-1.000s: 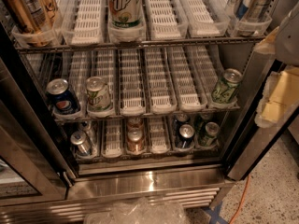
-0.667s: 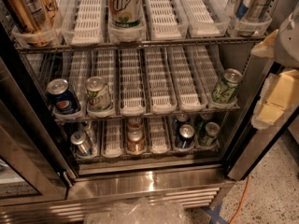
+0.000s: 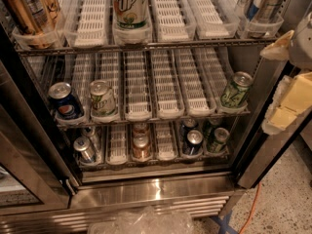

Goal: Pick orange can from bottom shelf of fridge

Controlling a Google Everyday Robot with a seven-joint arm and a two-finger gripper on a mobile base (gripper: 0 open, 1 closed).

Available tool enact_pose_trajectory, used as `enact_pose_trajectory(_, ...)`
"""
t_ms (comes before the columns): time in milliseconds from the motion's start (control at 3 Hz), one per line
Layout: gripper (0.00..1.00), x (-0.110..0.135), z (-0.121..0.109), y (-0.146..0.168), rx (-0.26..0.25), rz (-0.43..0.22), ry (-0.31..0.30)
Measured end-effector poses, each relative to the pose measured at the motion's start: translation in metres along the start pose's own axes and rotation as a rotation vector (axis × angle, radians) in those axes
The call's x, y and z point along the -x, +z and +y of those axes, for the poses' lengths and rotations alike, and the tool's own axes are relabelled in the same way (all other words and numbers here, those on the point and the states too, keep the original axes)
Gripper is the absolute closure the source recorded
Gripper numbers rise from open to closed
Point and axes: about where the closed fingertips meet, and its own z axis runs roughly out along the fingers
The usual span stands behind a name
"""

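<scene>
End effector (image 3: 271,84), jaws apart, right of fridge (image 3: 146,193) frame, well apart from orange can (image 3: 141,148) | risk: could clip middle rack (image 3: 146,117) entering bottom shelf (image 3: 117,152); low clearance.

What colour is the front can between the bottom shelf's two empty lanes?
The can is orange-copper, silver lid; camera view; gripper at the right edge.

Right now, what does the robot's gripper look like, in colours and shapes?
The gripper, at the right edge of the view beside the right frame of the fridge, shows blocky cream and pale yellow parts mounted on a smooth light grey body. No cables or markings are visible on it.
</scene>
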Motion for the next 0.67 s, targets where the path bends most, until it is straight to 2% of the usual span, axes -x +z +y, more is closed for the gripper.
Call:
enact_pose_trajectory(333,0.00,-0.002,0.015,0.027,0.099,-0.150,0.051)
enact_pose_trajectory(667,0.00,0.024,0.051,0.052,0.245,-0.319,0.102)
